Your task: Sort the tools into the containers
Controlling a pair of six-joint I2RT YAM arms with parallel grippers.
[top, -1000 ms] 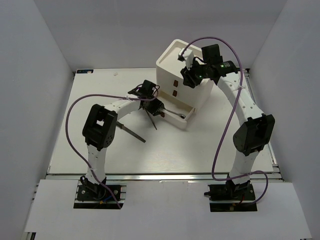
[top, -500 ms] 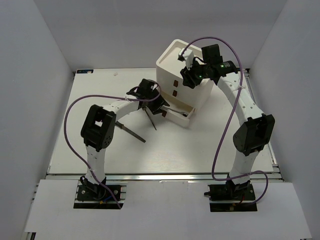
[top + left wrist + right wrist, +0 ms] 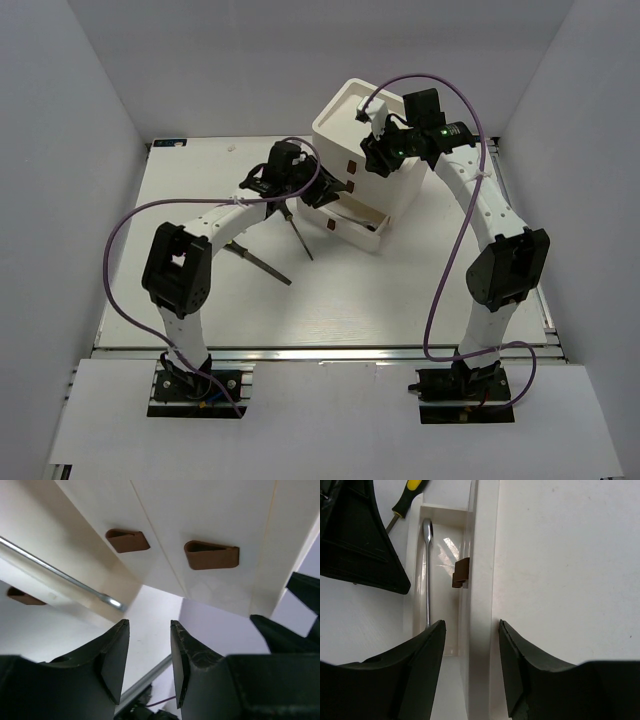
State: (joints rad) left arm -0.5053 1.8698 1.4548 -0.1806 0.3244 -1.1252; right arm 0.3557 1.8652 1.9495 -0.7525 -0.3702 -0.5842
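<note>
Top: a white plastic box stands on the matte white tabletop with its bottom drawer out and slim tools beside it.
Left wrist: the left end effector is parted and empty below the brown tabs.
Right wrist: the right end effector straddles the box edge, grip unclear. A steel wrench lies in the drawer.
</note>
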